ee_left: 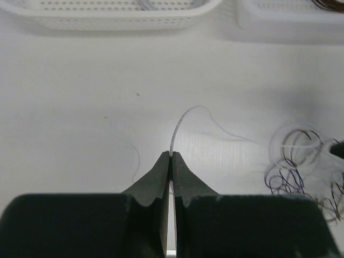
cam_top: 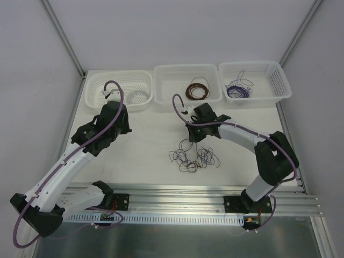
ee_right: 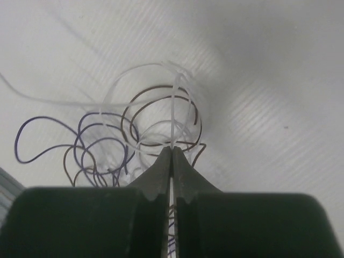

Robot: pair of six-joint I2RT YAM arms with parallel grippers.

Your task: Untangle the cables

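We see the cables (cam_top: 194, 157) heaped in scribbly loops on the table (cam_top: 148, 161). Just behind the cables, our right gripper (ee_right: 172, 151) is closed tight on one of their pale strands. Left of the cables, our left gripper (ee_left: 171, 157) is likewise clamped on a pale strand. Beyond the cables stands a white basket (cam_top: 186, 68) holding a brown coil (cam_top: 197, 88).
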